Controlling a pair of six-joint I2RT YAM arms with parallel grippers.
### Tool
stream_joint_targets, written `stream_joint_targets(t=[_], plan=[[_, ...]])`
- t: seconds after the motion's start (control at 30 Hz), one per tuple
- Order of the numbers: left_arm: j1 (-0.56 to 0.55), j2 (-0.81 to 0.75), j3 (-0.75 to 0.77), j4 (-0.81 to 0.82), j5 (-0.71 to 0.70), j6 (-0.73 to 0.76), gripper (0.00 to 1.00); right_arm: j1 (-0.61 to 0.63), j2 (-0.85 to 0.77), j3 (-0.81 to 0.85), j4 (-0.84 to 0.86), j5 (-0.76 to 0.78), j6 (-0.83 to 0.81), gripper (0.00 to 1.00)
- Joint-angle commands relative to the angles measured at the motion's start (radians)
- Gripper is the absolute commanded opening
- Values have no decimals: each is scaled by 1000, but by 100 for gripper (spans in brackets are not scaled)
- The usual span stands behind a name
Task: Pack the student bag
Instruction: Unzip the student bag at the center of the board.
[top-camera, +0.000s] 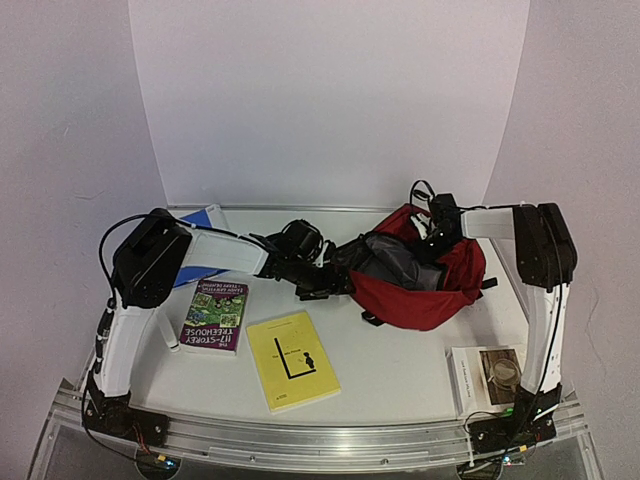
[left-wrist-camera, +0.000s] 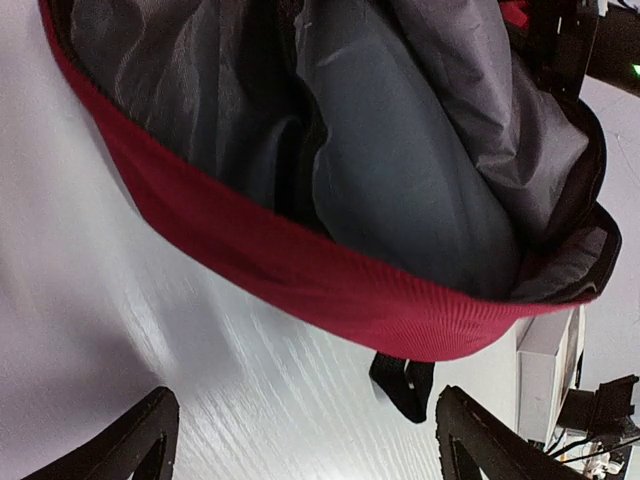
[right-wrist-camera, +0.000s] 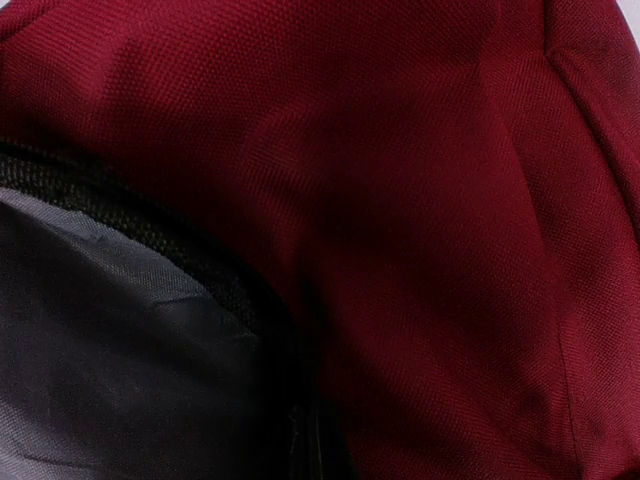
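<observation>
The left gripper (left-wrist-camera: 305, 420) was held wide and empty before the bag (left-wrist-camera: 300, 270); the right gripper was shut; opening best propped wide.

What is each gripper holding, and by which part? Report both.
Left gripper: nothing; fingers open, short of the student bag. Right gripper: at the bag's far rim; whether it grips cannot be told.

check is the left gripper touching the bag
Apart: left wrist view shows bare table between the left gripper and the student bag.
</observation>
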Motion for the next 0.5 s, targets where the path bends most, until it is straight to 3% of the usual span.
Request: stream_joint_targets(t=[0.0,0.13,0.3,0.47], plan=[[4,29,67,-24,-9,-10,85,0,31,21,4,61,25,0],[-62,-59,30,13,-77,71,87,-1,14,59,3,61,42,0],[-118,-86,121,-68,-188,159,91,-1,-4,77,1,11,82,0],[-122,-2,290,-122,-172,203,93,-1,-18,61,-7,-25,99,0]])
